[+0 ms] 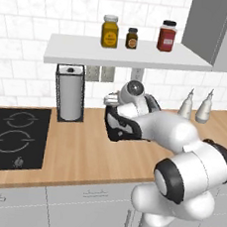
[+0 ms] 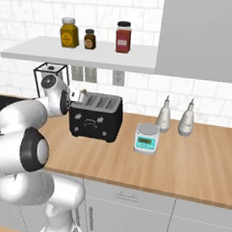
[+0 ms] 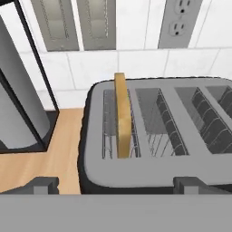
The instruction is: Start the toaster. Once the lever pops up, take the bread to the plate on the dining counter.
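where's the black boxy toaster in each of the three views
Left base view: black boxy toaster at centre, mostly behind the white arm.
Right base view: toaster left of centre, on the wood counter.
Hand view: toaster seen from above, lower right.
Shared landmark: wire-framed paper towel roll to its left.

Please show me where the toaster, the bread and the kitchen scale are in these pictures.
toaster (image 2: 95,120): right base view, on its black front face.
bread (image 3: 121,115): hand view, on the slice's upper edge, standing in the leftmost slot.
scale (image 2: 146,139): right base view, on its front panel.
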Motion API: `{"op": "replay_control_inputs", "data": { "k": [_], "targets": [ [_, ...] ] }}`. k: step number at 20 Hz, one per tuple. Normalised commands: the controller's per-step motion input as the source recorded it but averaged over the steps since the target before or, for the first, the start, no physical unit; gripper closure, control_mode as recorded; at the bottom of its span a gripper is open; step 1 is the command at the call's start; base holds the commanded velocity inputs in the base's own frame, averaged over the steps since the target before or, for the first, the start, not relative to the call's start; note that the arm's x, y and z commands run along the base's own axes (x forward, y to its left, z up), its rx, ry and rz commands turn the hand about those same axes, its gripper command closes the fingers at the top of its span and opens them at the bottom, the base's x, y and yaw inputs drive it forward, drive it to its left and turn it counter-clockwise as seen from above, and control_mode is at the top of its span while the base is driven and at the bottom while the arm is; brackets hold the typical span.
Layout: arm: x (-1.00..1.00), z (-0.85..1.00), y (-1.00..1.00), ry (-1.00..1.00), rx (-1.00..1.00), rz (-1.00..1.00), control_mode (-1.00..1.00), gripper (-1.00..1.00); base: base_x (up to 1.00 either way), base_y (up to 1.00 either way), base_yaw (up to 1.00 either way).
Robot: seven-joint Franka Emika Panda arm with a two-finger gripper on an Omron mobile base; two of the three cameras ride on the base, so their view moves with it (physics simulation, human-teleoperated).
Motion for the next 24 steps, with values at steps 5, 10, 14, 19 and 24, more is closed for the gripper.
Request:
{"op": "replay_control_inputs", "data": {
  "k": [5,10,14,19,24],
  "targets": [
    [0.2,-0.03,0.05,0.0,-0.06,0.02,-1.0,-1.0,0.0,0.0,0.0],
    [0.0,0.0,-0.46,-0.01,-0.03,0.0,-1.0,-1.0,0.0,0.0,0.0],
    [0.31,-0.09,-0.41,0.0,0.0,0.0,-1.0,-1.0,0.0,0.0,0.0],
    [0.52,-0.16,-0.06,-0.01,0.07,0.0,-1.0,-1.0,0.0,0.0,0.0],
    [0.12,-0.05,0.0,-0.03,0.11,0.0,-1.0,-1.0,0.0,0.0,0.0]
  ]
}}
